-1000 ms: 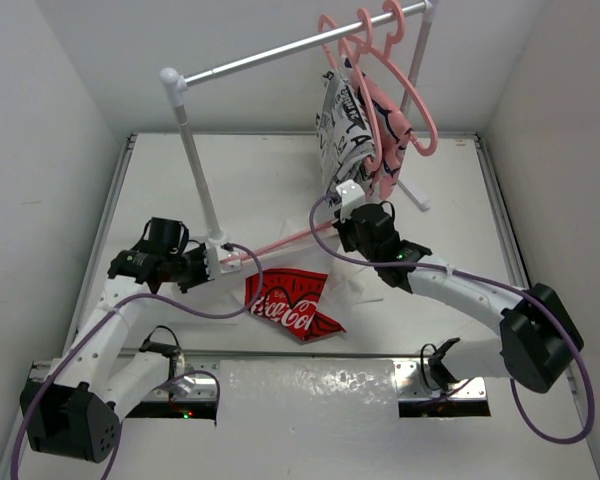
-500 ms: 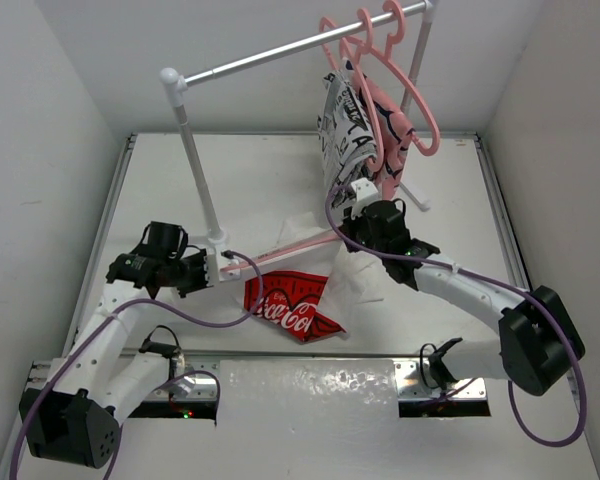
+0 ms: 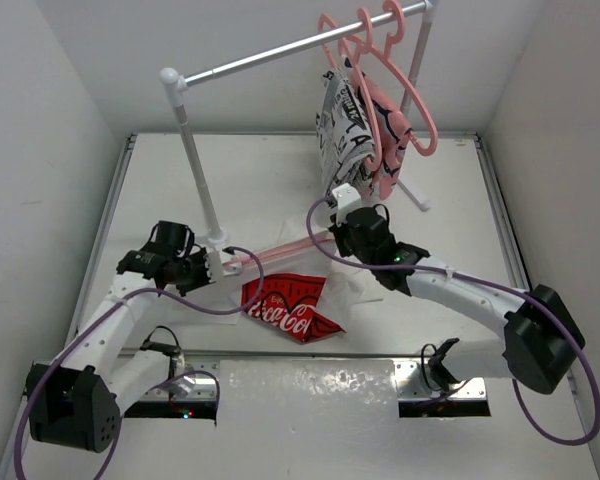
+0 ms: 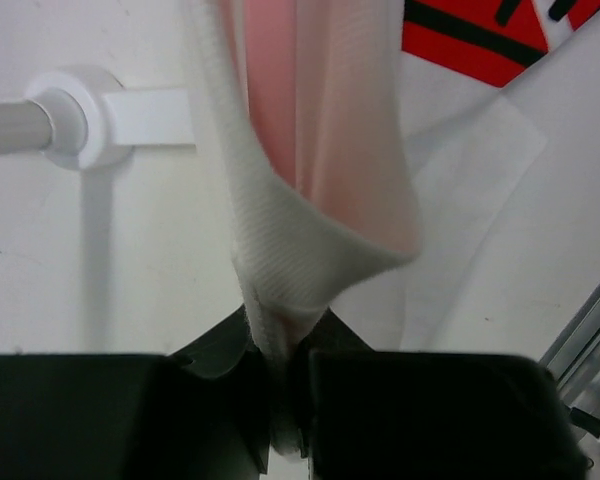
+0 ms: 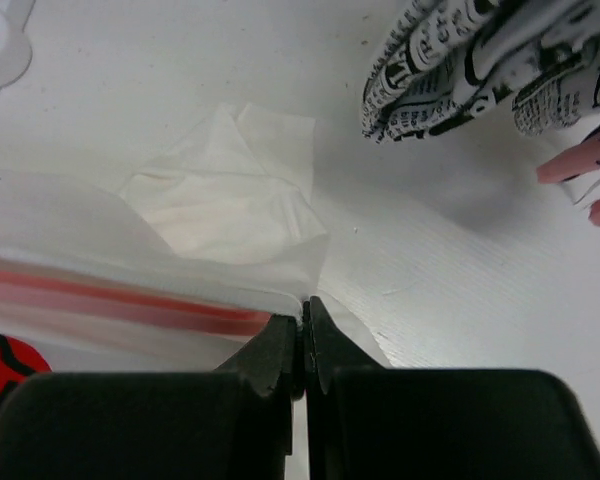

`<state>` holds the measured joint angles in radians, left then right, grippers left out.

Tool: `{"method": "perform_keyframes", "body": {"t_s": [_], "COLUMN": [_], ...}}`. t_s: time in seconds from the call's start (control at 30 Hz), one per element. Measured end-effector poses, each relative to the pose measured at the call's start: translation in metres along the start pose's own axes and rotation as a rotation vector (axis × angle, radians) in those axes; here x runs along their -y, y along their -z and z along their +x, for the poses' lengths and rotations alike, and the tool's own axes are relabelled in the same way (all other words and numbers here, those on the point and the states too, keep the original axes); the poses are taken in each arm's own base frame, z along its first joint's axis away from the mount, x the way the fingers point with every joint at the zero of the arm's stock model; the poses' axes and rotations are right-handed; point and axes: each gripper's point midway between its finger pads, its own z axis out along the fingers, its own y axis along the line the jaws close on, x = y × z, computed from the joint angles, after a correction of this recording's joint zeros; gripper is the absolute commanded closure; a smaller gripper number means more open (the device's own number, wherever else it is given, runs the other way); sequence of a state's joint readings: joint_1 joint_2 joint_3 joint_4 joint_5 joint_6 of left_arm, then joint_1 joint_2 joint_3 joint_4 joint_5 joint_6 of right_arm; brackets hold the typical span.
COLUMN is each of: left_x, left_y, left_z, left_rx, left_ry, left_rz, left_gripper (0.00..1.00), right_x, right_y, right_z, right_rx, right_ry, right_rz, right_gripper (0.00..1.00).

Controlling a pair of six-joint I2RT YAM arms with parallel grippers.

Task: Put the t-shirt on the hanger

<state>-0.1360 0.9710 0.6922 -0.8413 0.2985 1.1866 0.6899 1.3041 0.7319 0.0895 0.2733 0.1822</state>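
Your left gripper [image 4: 280, 400] is clamped shut on a ribbed white edge of the t-shirt [image 4: 280, 260]. Your right gripper [image 5: 302, 335] is pinched tight on the opposite white edge. The shirt is stretched between them near the middle of the worktop, with its red panel on the side toward the near edge. The red print shows pink through the fabric. Toward the far right corner, a black-and-white garment [image 3: 345, 125] hangs on the rack [image 3: 270, 51].
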Motion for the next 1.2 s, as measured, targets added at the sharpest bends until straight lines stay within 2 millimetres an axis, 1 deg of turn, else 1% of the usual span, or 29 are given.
{"method": "perform_keyframes", "body": {"t_s": [0.13, 0.2, 0.3, 0.4, 0.5, 0.6, 0.63, 0.73, 0.8, 0.87, 0.97, 1.07, 1.13, 1.2], "left_x": [-0.003, -0.005, -0.005, -0.004, -0.008, -0.010, -0.008, -0.003, -0.001, 0.000, -0.001, -0.001, 0.002, 0.004], "left_y": [-0.005, -0.007, -0.009, -0.004, 0.005, 0.009, 0.009, 0.007, 0.006, 0.005, 0.007, 0.009, 0.012, 0.016], "left_z": [0.012, 0.014, 0.015, 0.009, -0.005, -0.012, -0.012, -0.011, -0.011, -0.012, -0.014, -0.018, -0.023, -0.030], "left_rx": [-0.064, -0.080, -0.094, -0.075, -0.028, -0.007, -0.006, -0.017, -0.020, -0.021, -0.016, 0.000, 0.021, 0.053], "left_ry": [0.019, 0.020, 0.039, 0.057, 0.065, 0.063, 0.061, 0.062, 0.060, 0.055, 0.049, 0.029, 0.017, 0.004], "left_rz": [-0.008, -0.009, -0.006, 0.009, 0.012, 0.015, 0.021, 0.048, 0.061, 0.068, 0.071, 0.082, 0.103, 0.123], "left_gripper": [1.00, 1.00, 1.00, 1.00, 1.00, 1.00, 1.00, 1.00, 1.00, 1.00, 1.00, 1.00, 1.00, 1.00], "right_x": [-0.010, -0.012, -0.022, -0.039, -0.065, -0.089, -0.096, -0.116, -0.124, -0.129, -0.129, -0.125, -0.120, -0.116], "right_y": [0.002, 0.001, -0.003, -0.003, 0.000, 0.009, 0.012, 0.024, 0.032, 0.039, 0.047, 0.051, 0.047, 0.038], "right_z": [-0.009, -0.011, -0.011, -0.013, -0.022, -0.029, -0.032, -0.046, -0.055, -0.065, -0.074, -0.075, -0.073, -0.065], "right_rx": [0.011, 0.006, 0.000, 0.017, 0.070, 0.101, 0.108, 0.128, 0.139, 0.149, 0.149, 0.132, 0.108, 0.075], "right_ry": [0.109, 0.161, 0.243, 0.307, 0.347, 0.383, 0.396, 0.433, 0.456, 0.481, 0.532, 0.575, 0.585, 0.585], "right_rz": [0.031, 0.051, 0.039, -0.045, -0.196, -0.350, -0.396, -0.522, -0.578, -0.617, -0.650, -0.691, -0.728, -0.766], "right_gripper": [1.00, 1.00, 1.00, 1.00, 0.99, 0.86, 0.72, 0.42, 0.35, 0.22, 0.20, 0.23, 0.25, 0.25]}}
